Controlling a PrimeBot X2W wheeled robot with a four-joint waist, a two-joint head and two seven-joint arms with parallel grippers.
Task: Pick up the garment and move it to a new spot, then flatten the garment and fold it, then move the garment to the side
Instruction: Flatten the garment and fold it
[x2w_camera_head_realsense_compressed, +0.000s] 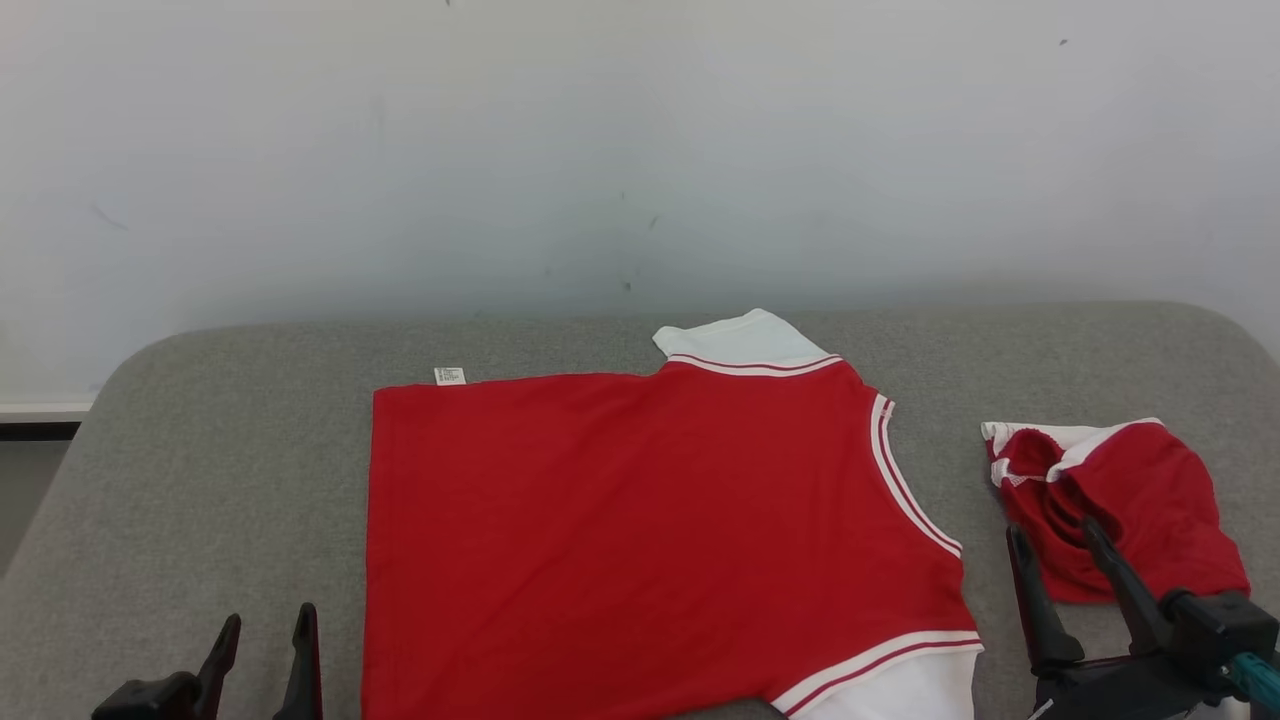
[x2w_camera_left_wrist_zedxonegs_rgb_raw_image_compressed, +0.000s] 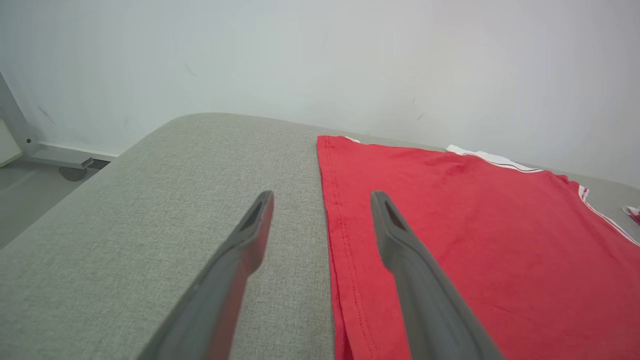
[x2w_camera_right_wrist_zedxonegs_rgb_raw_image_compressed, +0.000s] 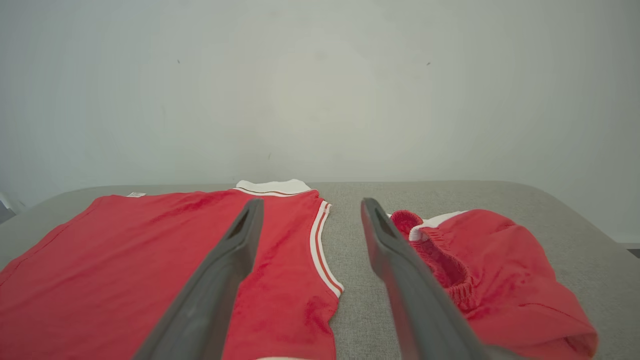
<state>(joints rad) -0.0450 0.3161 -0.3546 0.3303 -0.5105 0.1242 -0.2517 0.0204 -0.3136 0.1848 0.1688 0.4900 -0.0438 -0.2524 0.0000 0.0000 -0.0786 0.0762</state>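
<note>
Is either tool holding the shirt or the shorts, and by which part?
Nothing is held. The left tool and right tool are both open, gripping neither shirt nor shorts.

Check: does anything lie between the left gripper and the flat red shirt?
Nothing visible does. The left gripper, fingers open, sits beside the red shirt, with bare grey table between them; the crumpled red shorts lie off to the right.

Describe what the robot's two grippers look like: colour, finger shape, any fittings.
The left gripper and right gripper each have two long, dark grey, matte fingers tapering to narrow tips, with a recessed slot near each tip. The right gripper's black base carries a teal fitting. No markings legible.
</note>
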